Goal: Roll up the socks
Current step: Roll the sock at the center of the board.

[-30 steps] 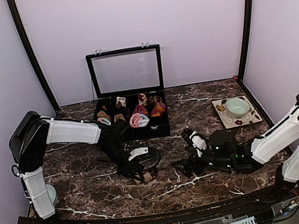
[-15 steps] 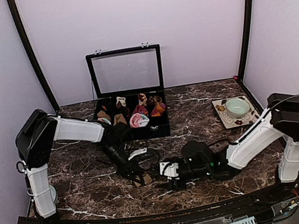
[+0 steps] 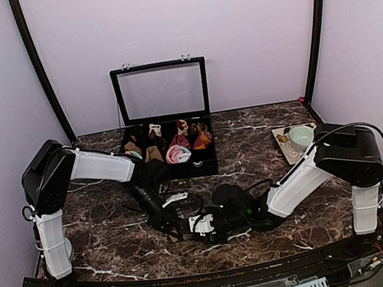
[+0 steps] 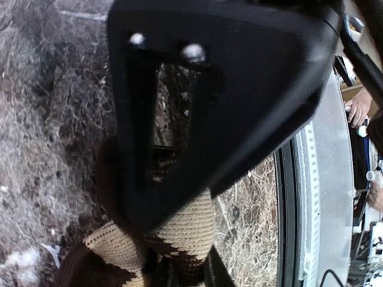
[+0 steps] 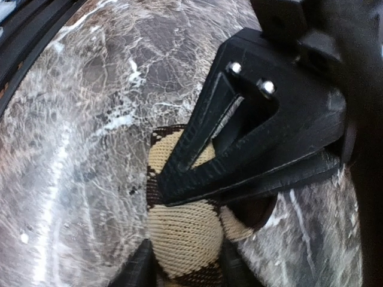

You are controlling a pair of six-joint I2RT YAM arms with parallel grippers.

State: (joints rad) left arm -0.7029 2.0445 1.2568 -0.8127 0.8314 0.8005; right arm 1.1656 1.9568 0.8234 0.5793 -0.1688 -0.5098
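Desk: dark marble-pattern desk [image 3: 269, 124], with open room for rolling in front of the black compartment box [image 3: 199, 166].
Right hand [image 3: 204, 223]: in front of the box, fingers half-closed round the bundled end of the brown-and-beige diamond-knit sock [image 5: 185, 236], likely steadying the roll.
Left hand [image 3: 166, 220]: front-left of the box, nearly pressed together, pinching the sock's other end, probably for tension.
Sock: on the desk before the box, between both hands.

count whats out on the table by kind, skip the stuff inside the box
grippers: 2 (left gripper, right gripper)
brown-and-beige sock bundle: 1
black box, lid up: 1
green bowl: 1
patterned tile under the bowl: 1
pale round dish: 1
total: 7
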